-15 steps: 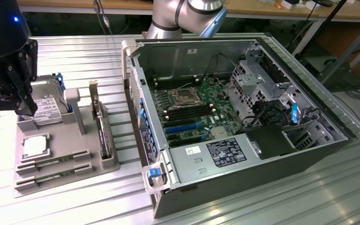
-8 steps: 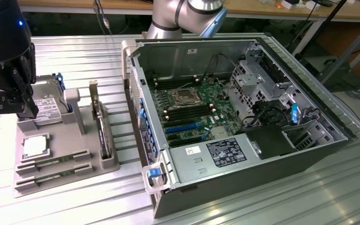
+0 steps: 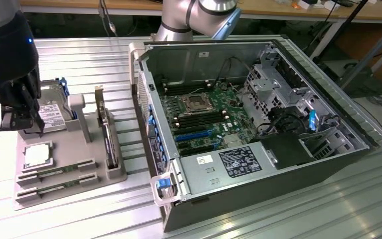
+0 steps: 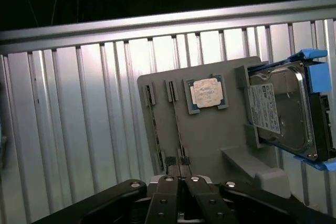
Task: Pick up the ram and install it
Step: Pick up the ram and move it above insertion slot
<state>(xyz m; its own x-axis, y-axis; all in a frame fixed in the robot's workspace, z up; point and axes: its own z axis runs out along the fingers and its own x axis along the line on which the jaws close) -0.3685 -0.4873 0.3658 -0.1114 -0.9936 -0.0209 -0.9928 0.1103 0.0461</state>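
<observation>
Above the tray (image 4: 210,137), the gripper (image 4: 180,176) hangs, jaws together, near ram (image 4: 177,124), processor (image 4: 206,93) and hard drive (image 4: 278,111).

Silver-grey jointed arm (image 3: 181,20), black screw-studded jaws, small blue light (image 3: 30,41)

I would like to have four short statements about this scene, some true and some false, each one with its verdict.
1. The computer case is open and its motherboard is in sight. True.
2. The gripper holds a ram stick. False: it is shut on nothing, and both ram sticks sit in slots of the gray tray.
3. The square processor chip lies on the tray. True.
4. The hard drive is mounted inside the computer case. False: it stands on the tray with blue rails on it, on the exterior view's left, apart from the case.
</observation>
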